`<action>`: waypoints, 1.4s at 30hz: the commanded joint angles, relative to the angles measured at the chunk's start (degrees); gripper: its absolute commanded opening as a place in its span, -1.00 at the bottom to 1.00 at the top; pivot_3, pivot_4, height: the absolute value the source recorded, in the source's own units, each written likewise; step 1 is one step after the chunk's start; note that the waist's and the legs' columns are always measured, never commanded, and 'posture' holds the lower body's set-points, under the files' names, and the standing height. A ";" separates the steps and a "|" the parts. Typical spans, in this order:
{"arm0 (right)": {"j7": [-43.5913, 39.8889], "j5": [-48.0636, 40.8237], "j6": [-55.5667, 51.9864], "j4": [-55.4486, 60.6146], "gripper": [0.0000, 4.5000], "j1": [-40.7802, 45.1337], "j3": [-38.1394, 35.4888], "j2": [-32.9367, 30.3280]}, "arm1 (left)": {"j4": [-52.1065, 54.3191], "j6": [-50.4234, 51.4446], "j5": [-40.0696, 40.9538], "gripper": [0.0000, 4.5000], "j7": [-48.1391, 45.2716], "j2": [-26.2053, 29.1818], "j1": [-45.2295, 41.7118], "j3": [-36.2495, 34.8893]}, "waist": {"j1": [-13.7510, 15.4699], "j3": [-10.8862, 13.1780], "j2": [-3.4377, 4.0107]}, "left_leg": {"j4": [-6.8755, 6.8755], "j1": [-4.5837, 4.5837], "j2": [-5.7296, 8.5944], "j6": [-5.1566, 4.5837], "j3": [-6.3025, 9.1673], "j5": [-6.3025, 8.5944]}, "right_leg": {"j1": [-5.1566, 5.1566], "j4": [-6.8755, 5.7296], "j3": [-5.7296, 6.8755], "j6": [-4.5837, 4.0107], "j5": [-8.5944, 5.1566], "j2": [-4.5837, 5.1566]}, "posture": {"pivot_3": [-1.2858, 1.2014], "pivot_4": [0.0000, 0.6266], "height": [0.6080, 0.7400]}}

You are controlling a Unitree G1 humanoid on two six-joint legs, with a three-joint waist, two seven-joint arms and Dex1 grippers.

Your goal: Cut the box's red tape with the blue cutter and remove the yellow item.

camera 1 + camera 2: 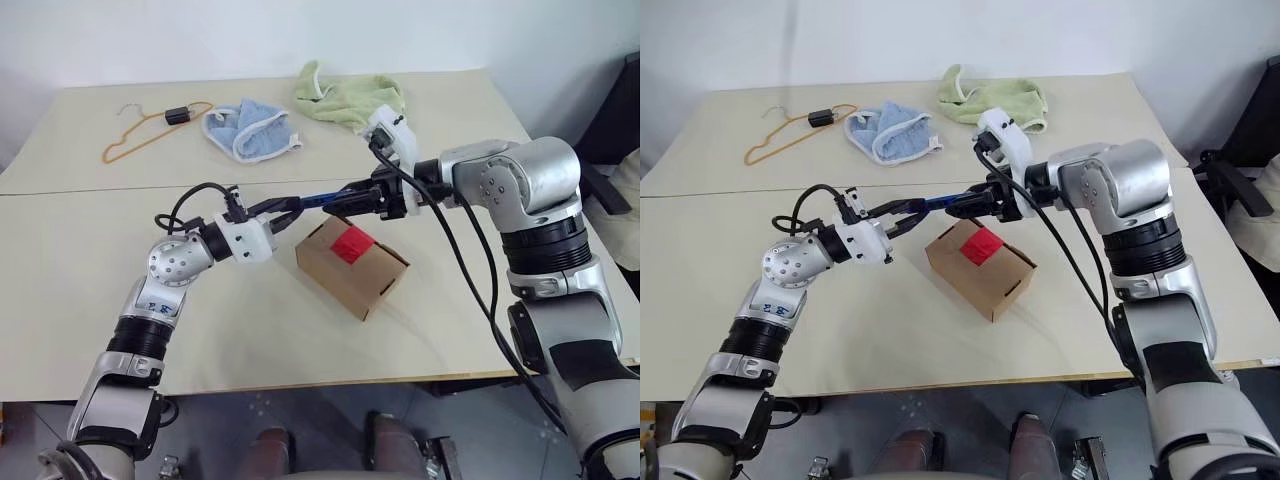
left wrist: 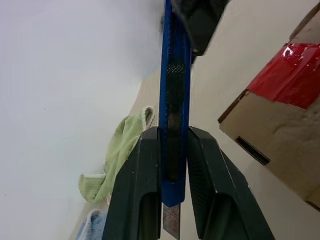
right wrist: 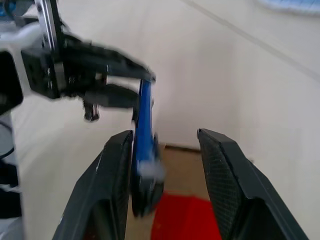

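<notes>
Left eye view shows my two arms meeting over the table [image 1: 90,260]. My left gripper [image 1: 290,213] is clenched on the blue cutter [image 1: 318,199], holding it up in the air. In the left wrist view my two black fingers [image 2: 137,190] squeeze the cutter's blue body from both sides, and a bit of the metal blade pokes out between them near my wrist.

My right gripper [image 1: 345,203] comes in from 3 o'clock and reaches the other end of the cutter. In the right wrist view its fingers [image 3: 117,175] stand apart. The cutter sits between them, close against one finger, with a clear gap to the other. So my right jaws are released and not squeezing the cutter.

The box [image 1: 350,265] lies on the table just below the cutter, at about 5 o'clock from my left gripper. Its lid is closed. The red tape [image 1: 351,243] sits on top of the box, right under my right gripper.

Far back on the table, at 12 o'clock, lie a green cloth [image 1: 350,97] and a blue cloth [image 1: 250,128]. An orange hanger [image 1: 140,132] lies at 10 o'clock.
</notes>
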State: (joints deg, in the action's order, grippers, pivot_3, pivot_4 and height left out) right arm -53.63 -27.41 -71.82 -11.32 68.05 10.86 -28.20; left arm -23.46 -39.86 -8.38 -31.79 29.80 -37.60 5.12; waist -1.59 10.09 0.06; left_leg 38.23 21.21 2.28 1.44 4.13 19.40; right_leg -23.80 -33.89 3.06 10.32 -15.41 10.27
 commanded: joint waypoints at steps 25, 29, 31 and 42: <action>-0.68 -3.67 -0.33 1.37 -0.81 2.53 -2.92 0.50 | -0.02 -0.99 0.84 -0.82 0.87 -0.08 -0.94 -0.37 | -0.02 0.00 0.00 | 0.05 0.00 0.00 0.00 0.00 0.00 | 0.00 -0.05 -0.01 0.00 0.00 0.00 | 0.03 -0.52 1.00; -0.61 -3.76 -0.43 2.33 -0.94 2.23 -2.92 0.19 | -0.16 -0.25 1.06 -0.82 0.87 -0.25 -1.04 -0.44 | -0.02 0.00 0.00 | 0.05 0.00 0.00 0.00 0.00 0.00 | 0.00 -0.06 -0.01 0.00 0.00 0.00 | 0.03 -0.52 1.00; -0.40 -3.78 -0.52 2.84 -0.94 2.11 -3.17 -0.02 | 0.03 1.06 0.93 -0.82 1.15 -0.41 -0.96 -0.59 | -0.02 0.00 0.00 | 0.06 0.00 0.00 0.00 0.00 0.00 | 0.00 -0.06 -0.01 0.00 0.00 0.00 | 0.03 -0.52 1.00; 2.35 -5.45 -2.83 7.95 -0.94 1.78 -7.35 -3.93 | -2.14 12.19 2.85 0.33 2.20 4.84 -2.26 -6.31 | -0.05 0.00 0.00 | 0.07 0.00 0.00 0.00 0.00 0.00 | -0.01 -0.09 -0.01 0.00 0.00 0.00 | 0.03 -0.52 1.00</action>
State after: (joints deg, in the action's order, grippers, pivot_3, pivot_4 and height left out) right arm -51.55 -31.76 -74.22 -5.99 69.25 5.97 -31.13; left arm -25.13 -28.55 -7.60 -30.02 32.98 -38.32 2.03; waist -1.64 10.09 0.06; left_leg 38.29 21.21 2.28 1.44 4.14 19.40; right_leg -23.80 -33.98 3.05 10.32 -15.41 10.27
